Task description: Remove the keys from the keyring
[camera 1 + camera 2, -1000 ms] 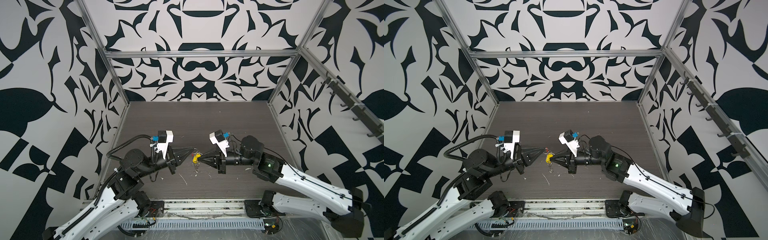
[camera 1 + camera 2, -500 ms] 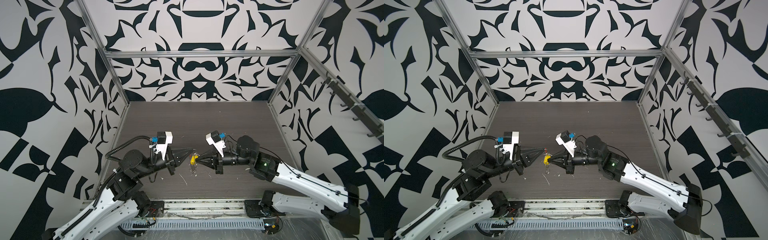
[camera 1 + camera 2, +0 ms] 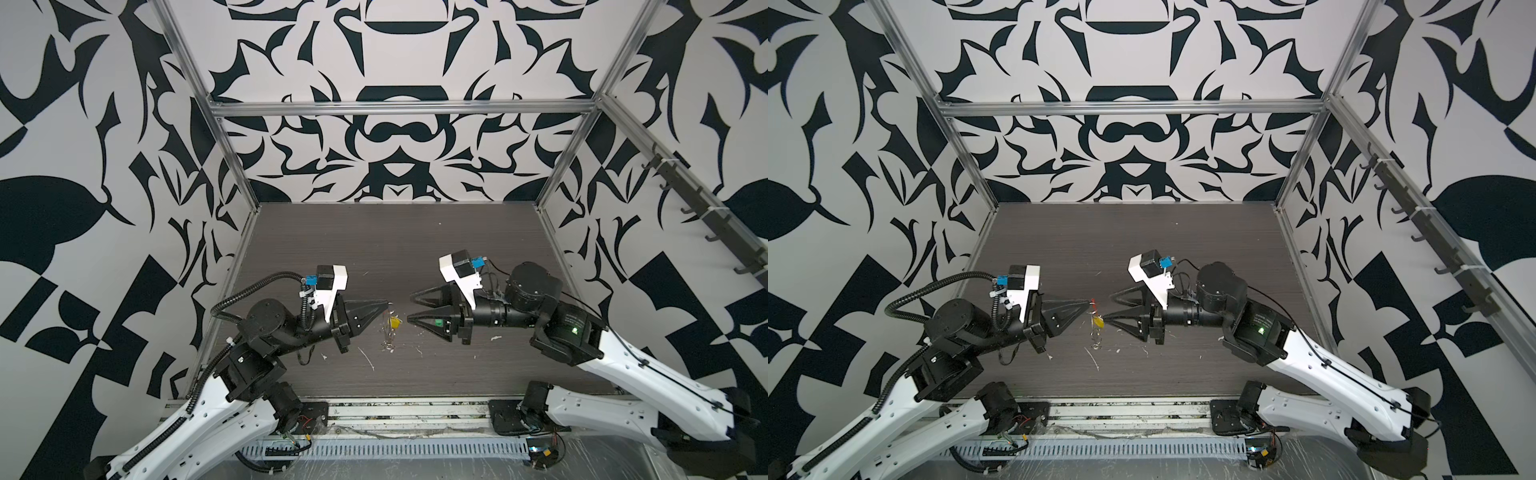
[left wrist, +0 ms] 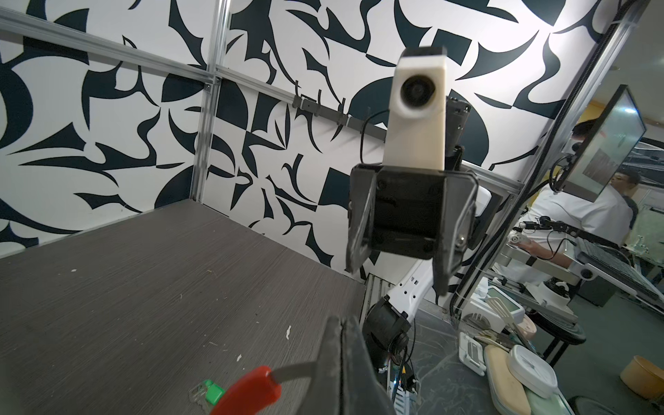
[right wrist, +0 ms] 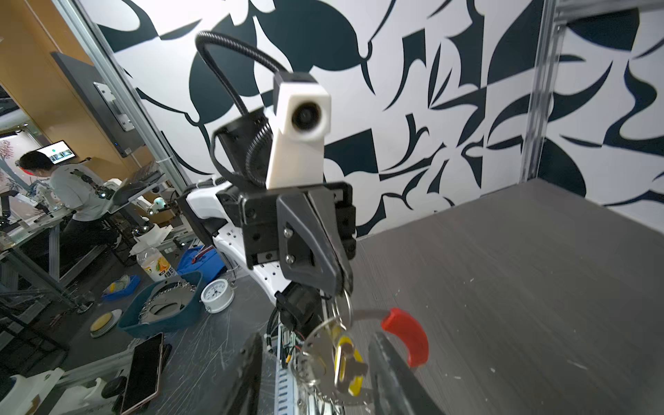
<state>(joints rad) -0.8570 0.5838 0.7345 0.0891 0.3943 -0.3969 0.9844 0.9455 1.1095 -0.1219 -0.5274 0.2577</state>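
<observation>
The keyring (image 4: 294,369) is hanging in the air over the front middle of the table (image 3: 374,241), its grey wire beside the red sleeve (image 4: 248,391) being pinched tight by the left gripper (image 3: 387,304); the yellow-tagged key (image 3: 393,323) is dangling just beside the right gripper (image 3: 410,308), whose jaws are standing apart, gripping nothing. A green-tagged key (image 4: 212,391) is showing past the sleeve; whether it is resting on the table, I cannot tell. Both claws are working well apart from the side walls (image 3: 124,249); dark wood-grain top, flecked with white scraps (image 3: 368,359), is stretching to the back wall (image 3: 395,158).
</observation>
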